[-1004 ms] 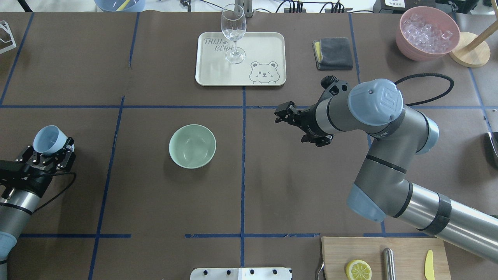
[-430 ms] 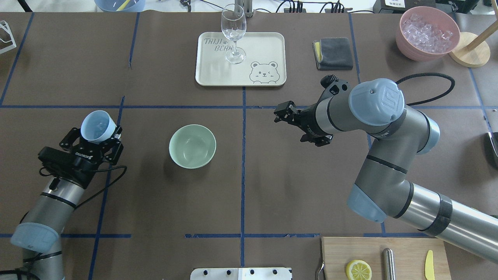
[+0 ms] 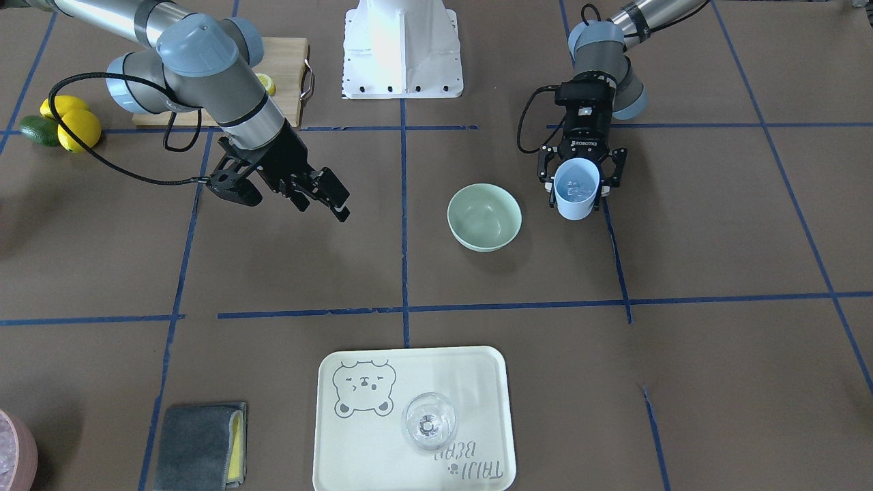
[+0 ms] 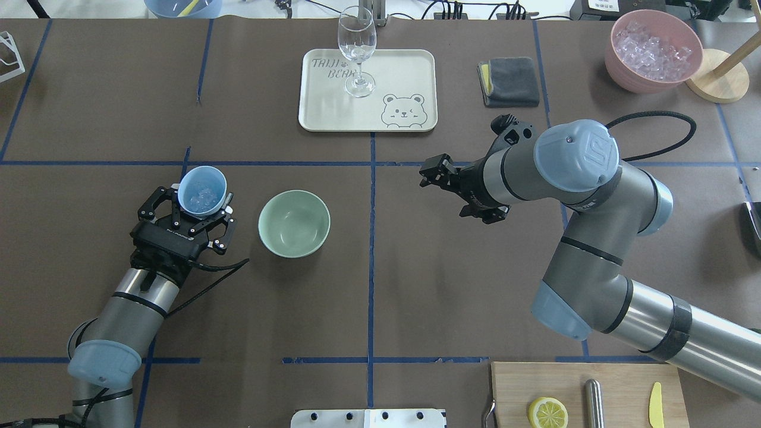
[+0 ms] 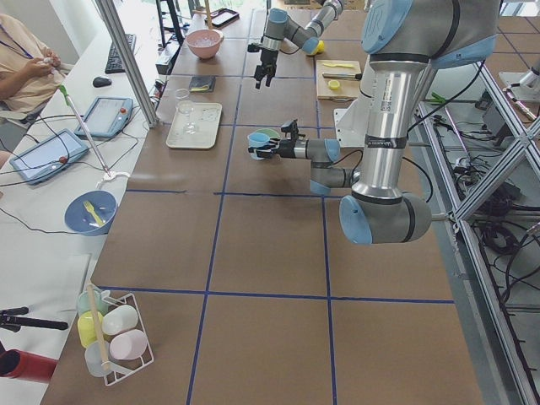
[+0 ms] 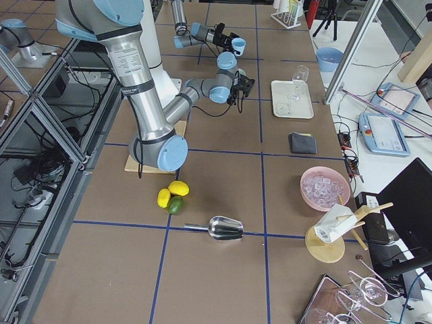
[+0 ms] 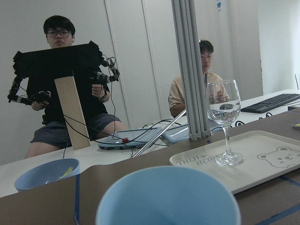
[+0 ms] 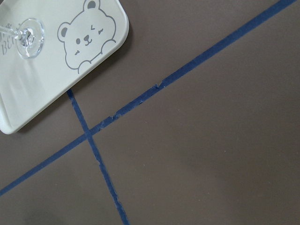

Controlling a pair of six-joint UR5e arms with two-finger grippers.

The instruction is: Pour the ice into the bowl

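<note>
The pale mint-green bowl (image 4: 293,223) stands upright and empty left of the table's middle; it also shows in the front view (image 3: 484,217). My left gripper (image 4: 198,208) is shut on a light blue cup (image 4: 203,189), held upright just to the left of the bowl. A few clear ice cubes (image 4: 204,194) lie inside the cup, also seen from the front (image 3: 578,183). The cup's rim (image 7: 168,197) fills the bottom of the left wrist view. My right gripper (image 4: 437,173) hovers open and empty to the right of the bowl.
A pink bowl (image 4: 653,50) full of ice stands at the far right. A cream tray (image 4: 367,89) with a wine glass (image 4: 357,50) lies beyond the bowl. A grey cloth (image 4: 509,81) lies right of the tray. A cutting board (image 4: 585,393) holds a lemon half.
My left arm has carried the blue cup to the right and forward, from the table's left edge to just beside the bowl. The right arm has barely moved.
</note>
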